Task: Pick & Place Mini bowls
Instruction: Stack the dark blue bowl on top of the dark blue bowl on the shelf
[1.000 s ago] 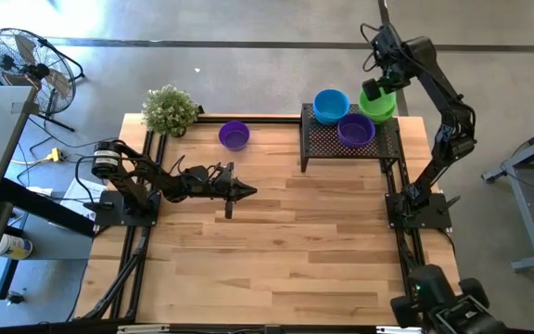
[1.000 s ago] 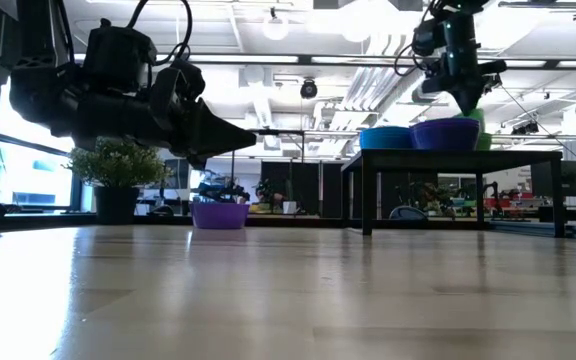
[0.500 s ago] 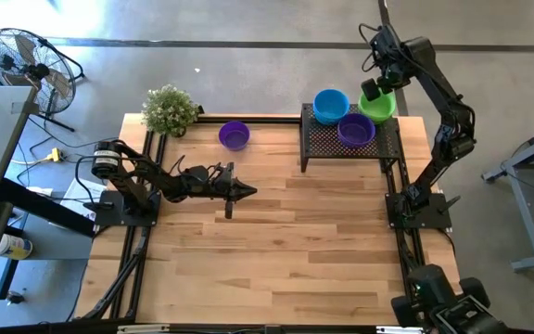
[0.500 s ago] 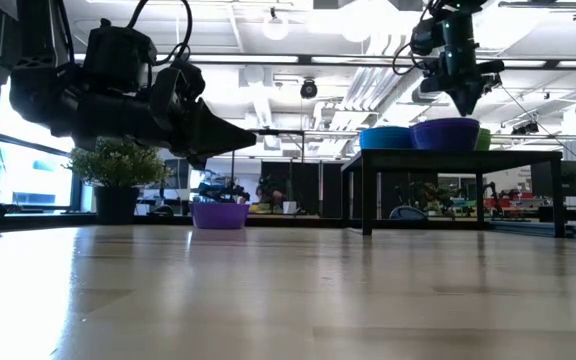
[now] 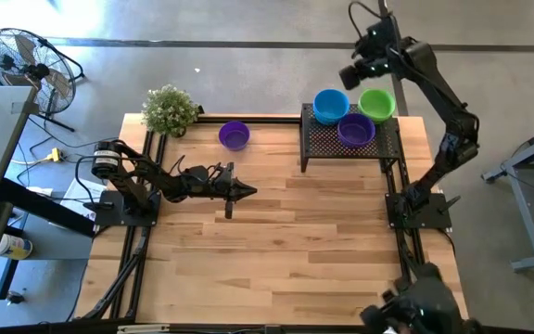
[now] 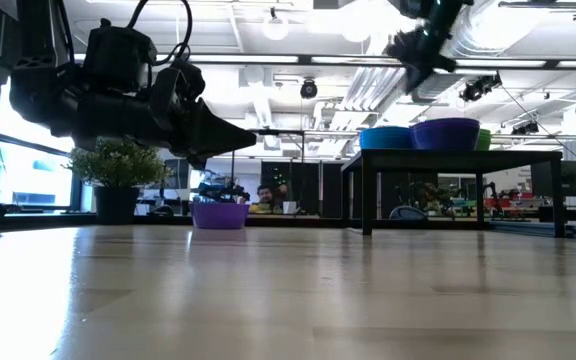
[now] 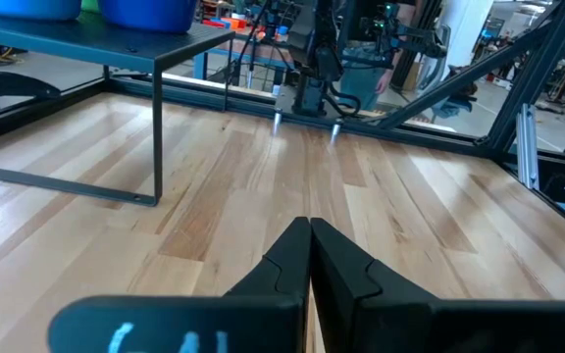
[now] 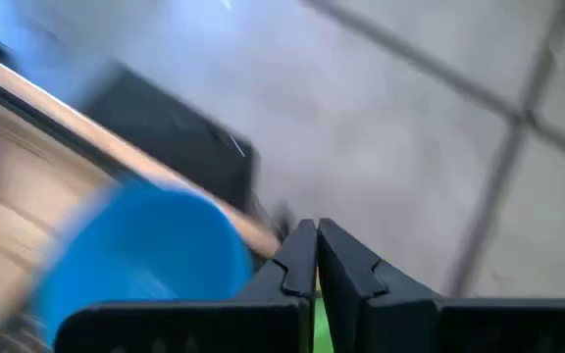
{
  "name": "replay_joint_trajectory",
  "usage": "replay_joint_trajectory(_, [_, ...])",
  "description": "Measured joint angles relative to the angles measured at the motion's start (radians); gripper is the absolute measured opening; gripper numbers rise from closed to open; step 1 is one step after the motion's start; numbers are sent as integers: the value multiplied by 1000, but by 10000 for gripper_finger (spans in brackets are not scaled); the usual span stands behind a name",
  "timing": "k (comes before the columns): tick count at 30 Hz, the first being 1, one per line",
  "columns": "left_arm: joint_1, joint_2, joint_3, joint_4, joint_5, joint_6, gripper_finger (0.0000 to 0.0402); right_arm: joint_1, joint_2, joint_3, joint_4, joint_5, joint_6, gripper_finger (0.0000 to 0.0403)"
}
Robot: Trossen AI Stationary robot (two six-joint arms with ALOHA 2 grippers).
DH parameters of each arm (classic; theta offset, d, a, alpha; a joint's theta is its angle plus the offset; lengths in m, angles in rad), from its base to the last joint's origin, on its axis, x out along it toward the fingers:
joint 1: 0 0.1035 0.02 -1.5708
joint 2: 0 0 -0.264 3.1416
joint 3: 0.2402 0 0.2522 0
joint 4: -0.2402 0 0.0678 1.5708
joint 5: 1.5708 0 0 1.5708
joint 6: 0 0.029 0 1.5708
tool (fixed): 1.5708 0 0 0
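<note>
Three mini bowls sit on the black mesh stand (image 5: pixel 350 147): a blue one (image 5: pixel 331 105), a green one (image 5: pixel 377 104) and a purple one (image 5: pixel 356 130). Another purple bowl (image 5: pixel 235 135) rests on the table's far side, near the plant. My right gripper (image 5: pixel 349 74) is shut and empty, raised in the air beyond the blue bowl (image 8: pixel 145 255) and the stand's far edge. My left gripper (image 5: pixel 251 191) is shut and empty, held level above the middle of the table (image 7: pixel 309 230).
A small potted plant (image 5: pixel 168 109) stands at the table's far left corner. The stand's legs (image 7: pixel 157 137) rise from the table at the far right. Bare wooden table (image 5: pixel 276 250) fills the middle and near side. A fan (image 5: pixel 21 60) stands on the floor beyond.
My right gripper has come away from the green bowl's far rim, risen, and swung toward the table's left, tipping up as it went. It now hangs high beyond the blue bowl. The green bowl stays on the stand.
</note>
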Motion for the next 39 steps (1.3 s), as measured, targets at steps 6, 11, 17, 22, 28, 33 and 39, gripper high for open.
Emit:
replay_joint_trajectory(6, [0,0,0,0,0,0,5,116,-31,0,188,-88,-39,1])
replay_joint_trajectory(11, [0,0,0,10,0,0,5,214,-34,-32,347,-122,-64,1])
replay_joint_trajectory(17, [0,0,0,33,-6,0,5,311,-89,-299,761,-241,-66,0])
replay_joint_trajectory(22, [1,-19,-1,21,-44,0,5,395,-183,-606,1120,-260,-57,0])
replay_joint_trajectory(28, [32,-134,-1,-110,-120,-11,2,525,-356,-901,1307,-193,-55,0])
replay_joint_trajectory(33, [155,-270,47,-390,-88,-61,1,663,-512,-1074,1313,-40,-59,0])
replay_joint_trajectory(39, [294,-321,280,-1028,-35,-52,1,834,-671,-1222,1318,124,-62,0])
